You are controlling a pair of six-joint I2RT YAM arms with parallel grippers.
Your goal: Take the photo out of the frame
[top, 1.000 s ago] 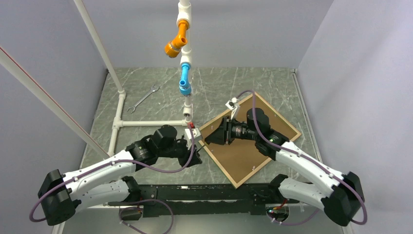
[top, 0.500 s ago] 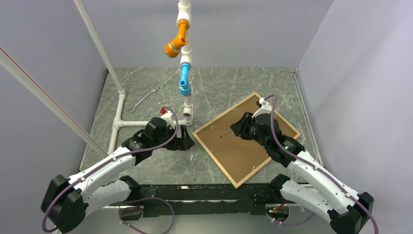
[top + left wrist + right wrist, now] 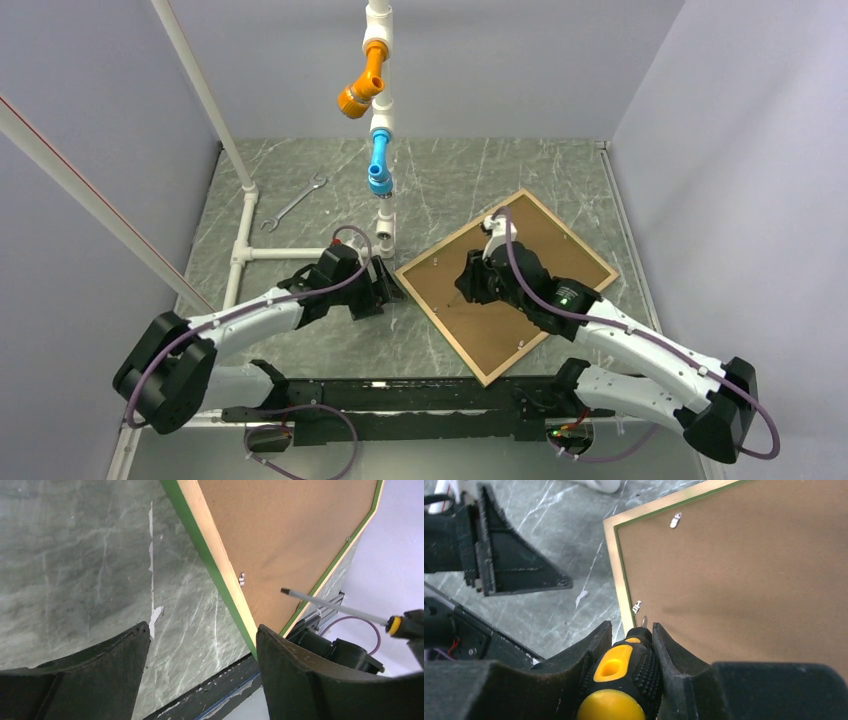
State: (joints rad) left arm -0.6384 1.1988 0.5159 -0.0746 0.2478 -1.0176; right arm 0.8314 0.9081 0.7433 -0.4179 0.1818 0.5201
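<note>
The frame (image 3: 441, 326) lies face down on the table, turned like a diamond, its narrow green moulding (image 3: 200, 545) around a brown backing panel (image 3: 490, 340). The photo is hidden under that panel. My right gripper (image 3: 468, 287) is over the panel's left part, shut on a screwdriver (image 3: 621, 670) with a yellow and black handle. The screwdriver's shaft (image 3: 340, 607) points at the panel close to a metal clip (image 3: 637, 606). My left gripper (image 3: 390, 285) is open and empty, just off the frame's left corner, low over the table.
A white pipe rig (image 3: 300, 253) with orange (image 3: 362, 85) and blue (image 3: 379, 165) fittings stands at the back centre and left. A wrench (image 3: 295, 203) lies behind it. A second clip (image 3: 676, 520) sits on the frame's upper left side. Grey walls enclose the table.
My left gripper has opened and moved up to the frame's left corner. My right gripper pulled back from that corner, then came partway back, still holding the screwdriver.
</note>
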